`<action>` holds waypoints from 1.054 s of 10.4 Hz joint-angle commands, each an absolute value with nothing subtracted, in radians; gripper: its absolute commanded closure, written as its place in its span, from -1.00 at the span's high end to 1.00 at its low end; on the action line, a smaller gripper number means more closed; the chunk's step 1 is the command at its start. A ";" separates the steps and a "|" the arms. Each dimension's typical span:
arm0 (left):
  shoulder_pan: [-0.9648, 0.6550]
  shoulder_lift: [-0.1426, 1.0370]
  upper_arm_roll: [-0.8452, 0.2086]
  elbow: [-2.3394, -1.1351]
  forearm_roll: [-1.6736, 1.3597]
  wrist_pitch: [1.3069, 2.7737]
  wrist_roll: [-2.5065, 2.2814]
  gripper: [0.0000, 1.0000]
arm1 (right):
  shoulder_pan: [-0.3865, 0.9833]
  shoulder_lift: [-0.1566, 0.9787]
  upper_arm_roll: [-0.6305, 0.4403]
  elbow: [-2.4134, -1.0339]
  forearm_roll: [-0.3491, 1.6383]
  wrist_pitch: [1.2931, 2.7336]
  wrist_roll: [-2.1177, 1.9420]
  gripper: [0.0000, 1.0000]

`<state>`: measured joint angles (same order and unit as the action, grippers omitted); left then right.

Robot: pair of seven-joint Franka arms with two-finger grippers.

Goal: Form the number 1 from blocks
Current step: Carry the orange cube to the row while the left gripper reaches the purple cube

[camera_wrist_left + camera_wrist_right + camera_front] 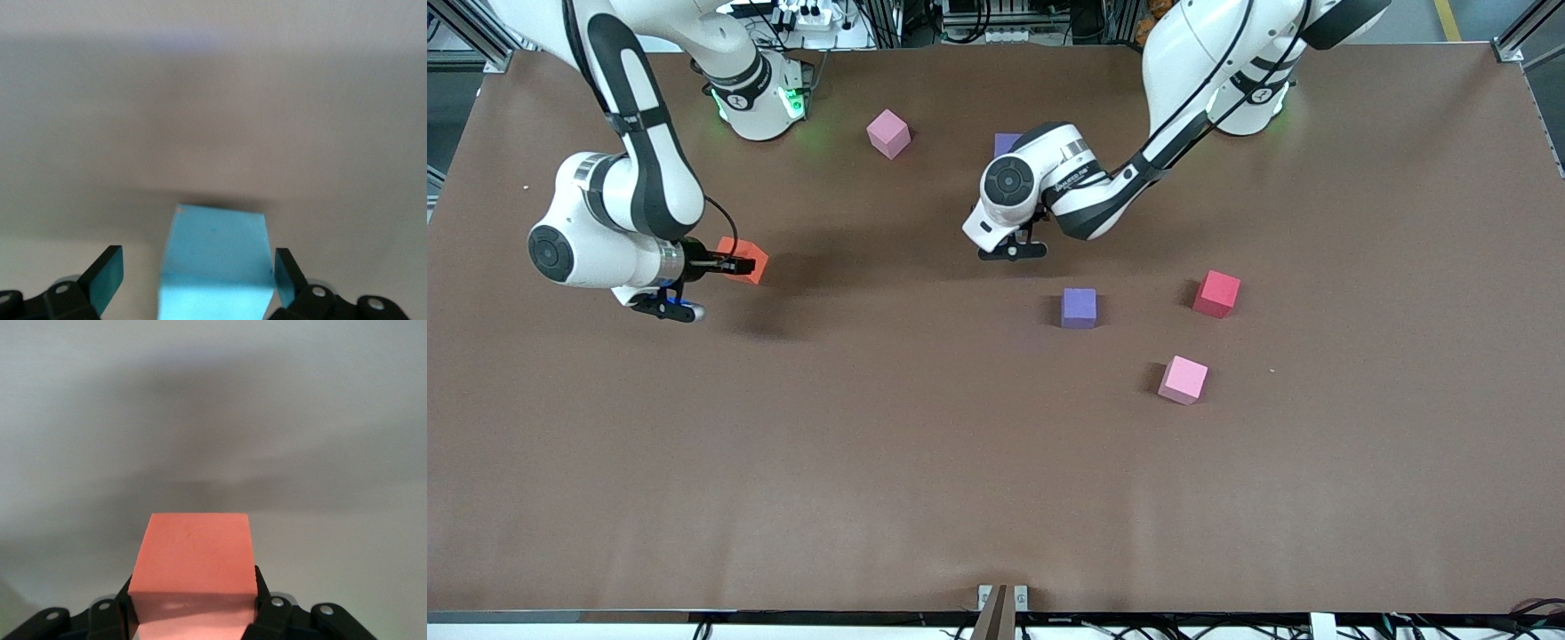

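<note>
My right gripper (734, 264) (192, 590) is shut on the orange block (745, 259) (195, 563), held up above the right arm's end of the table. My left gripper (1011, 252) (198, 270) is open, and the light blue block (215, 260) sits between its fingers with a gap on one side. The left hand hides that block in the front view. One purple block (1079, 308) lies on the table nearer the front camera than the left gripper. The second purple block (1007, 142) peeks out by the left arm's wrist. The green block is out of view.
Two pink cubes lie on the brown table (925, 462): one (888, 133) near the right arm's base, one (1183, 380) nearer the front camera than the red cube (1216, 293). The red cube sits beside the purple block, toward the left arm's end.
</note>
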<state>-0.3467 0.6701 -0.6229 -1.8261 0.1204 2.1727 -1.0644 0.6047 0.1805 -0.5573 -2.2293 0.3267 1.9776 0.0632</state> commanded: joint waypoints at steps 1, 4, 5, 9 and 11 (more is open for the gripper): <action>-0.293 0.580 -0.626 -1.714 0.132 1.975 -1.091 1.00 | 0.730 0.176 -0.566 -2.137 0.341 1.950 0.170 -0.06; -0.226 0.565 -0.615 -1.671 0.147 1.934 -1.069 1.00 | 0.909 0.192 -0.469 -2.088 0.365 2.073 0.423 -0.06; -0.224 0.575 -0.595 -1.671 0.187 1.948 -1.052 1.00 | 0.931 0.210 -0.384 -2.082 0.365 2.151 0.495 -0.06; -0.222 0.627 -0.589 -1.678 0.247 2.003 -1.028 1.00 | 1.115 0.394 -0.341 -1.903 0.367 2.235 0.725 -0.08; -0.221 0.621 -0.558 -1.681 0.247 1.991 -0.996 1.00 | 1.138 0.423 -0.322 -1.894 0.368 2.304 0.735 -0.08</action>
<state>-0.2209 0.6342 -0.5747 -1.6781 0.2235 1.9981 -1.0206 1.1351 0.3800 -0.3290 -1.9356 0.3500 2.2842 0.7233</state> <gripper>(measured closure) 0.000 0.361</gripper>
